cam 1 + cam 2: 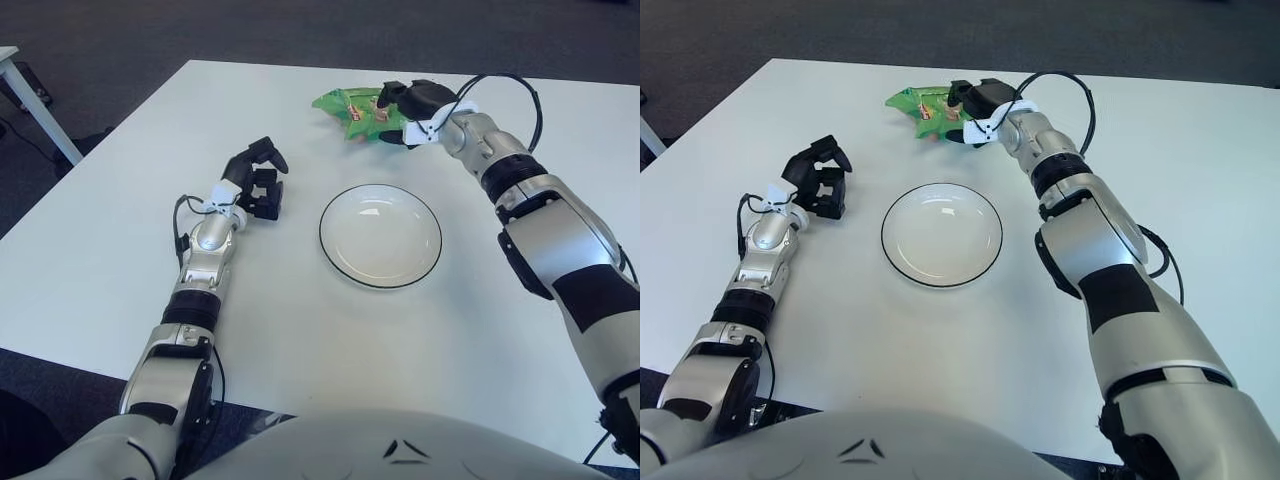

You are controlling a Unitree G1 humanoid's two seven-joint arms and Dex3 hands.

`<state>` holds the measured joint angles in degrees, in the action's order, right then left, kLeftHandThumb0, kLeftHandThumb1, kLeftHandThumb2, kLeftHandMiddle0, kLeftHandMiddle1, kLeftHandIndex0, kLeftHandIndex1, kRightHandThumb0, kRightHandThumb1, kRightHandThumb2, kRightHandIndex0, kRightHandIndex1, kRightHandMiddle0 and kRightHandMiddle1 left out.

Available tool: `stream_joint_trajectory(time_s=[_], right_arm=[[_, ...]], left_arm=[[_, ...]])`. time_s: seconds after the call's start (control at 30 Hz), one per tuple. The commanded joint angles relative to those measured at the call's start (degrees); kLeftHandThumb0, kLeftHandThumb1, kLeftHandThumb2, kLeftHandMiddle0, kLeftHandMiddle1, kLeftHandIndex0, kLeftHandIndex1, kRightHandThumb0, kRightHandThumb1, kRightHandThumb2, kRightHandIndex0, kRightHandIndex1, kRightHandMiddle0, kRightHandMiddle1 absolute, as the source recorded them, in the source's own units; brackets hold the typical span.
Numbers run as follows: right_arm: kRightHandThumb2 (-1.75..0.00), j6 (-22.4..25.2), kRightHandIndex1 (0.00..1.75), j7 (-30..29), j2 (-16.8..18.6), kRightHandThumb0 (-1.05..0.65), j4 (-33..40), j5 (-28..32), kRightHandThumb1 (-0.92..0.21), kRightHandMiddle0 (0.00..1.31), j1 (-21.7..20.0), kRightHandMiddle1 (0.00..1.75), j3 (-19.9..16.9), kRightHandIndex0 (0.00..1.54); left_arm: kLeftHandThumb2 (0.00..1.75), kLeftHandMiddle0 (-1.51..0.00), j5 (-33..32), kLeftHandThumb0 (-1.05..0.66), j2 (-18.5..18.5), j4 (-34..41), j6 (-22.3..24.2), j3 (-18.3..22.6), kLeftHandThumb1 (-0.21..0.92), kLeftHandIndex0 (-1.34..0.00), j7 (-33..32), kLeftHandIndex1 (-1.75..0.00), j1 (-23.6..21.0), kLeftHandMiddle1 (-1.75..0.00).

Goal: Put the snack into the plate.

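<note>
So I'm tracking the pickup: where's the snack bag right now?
The green snack bag lies at the table's far edge, beyond the empty plate, with the right hand over its right end.

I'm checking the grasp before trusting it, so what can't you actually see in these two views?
- Both views: the right hand covers the near right end of the snack bag, so finger contact is hidden.
- Bag print: too small to read.
- Left hand, left of the plate: whether it touches the table is unclear.
</note>
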<state>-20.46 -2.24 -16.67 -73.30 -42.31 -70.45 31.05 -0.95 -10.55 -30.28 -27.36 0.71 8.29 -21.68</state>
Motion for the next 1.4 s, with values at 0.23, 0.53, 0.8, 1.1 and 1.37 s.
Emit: stream_joint_trajectory(time_s=[0.23, 0.53, 0.8, 1.1, 1.37], right_arm=[[-1.12, 3.71, 0.38, 2.52, 3.03, -0.99, -2.62, -0.31, -0.92, 0.00, -1.16, 0.64, 1.03, 0.01], [-1.17, 5.53, 0.35, 3.21, 3.65, -0.99, -4.02, -0.64, -0.92, 0.00, -0.67, 0.61, 1.65, 0.01], [-1.19, 5.57, 0.34, 3.86, 3.70, -0.96, -4.33, -0.06, -0.92, 0.00, -0.55, 0.56, 1.61, 0.05], [-1.18, 3.87, 0.33, 6.28, 2.92, -0.92, -3.98, 1.13, -0.92, 0.00, -0.36, 0.57, 0.89, 0.06], [-1.16, 1.72, 0.32, 8.10, 1.00, -0.91, -3.50, 1.31, -0.92, 0.00, 0.24, 0.62, 0.88, 0.07]], left_arm=[[1.49, -1.27, 0.88, -0.54, 6.03, -2.84, 2.15, -3.00, 0.18, -0.73, -1.47, -1.75, 12.81, -1.75], [1.45, -1.26, 0.30, -0.53, 6.13, -3.19, 1.03, -2.70, 0.20, -0.71, -1.10, -1.75, 12.86, -1.75], [1.45, -1.27, 0.55, -0.52, 5.82, -3.18, 1.77, -2.81, 0.21, -0.70, -1.03, -1.75, 12.77, -1.75], [1.44, -1.28, 0.60, -0.52, 5.79, -2.84, 2.63, -2.82, 0.21, -0.70, -1.19, -1.75, 12.85, -1.75], [1.44, -1.27, 1.28, -0.52, 5.85, -2.54, 2.78, -2.87, 0.21, -0.70, -2.03, -1.75, 13.02, -1.75]])
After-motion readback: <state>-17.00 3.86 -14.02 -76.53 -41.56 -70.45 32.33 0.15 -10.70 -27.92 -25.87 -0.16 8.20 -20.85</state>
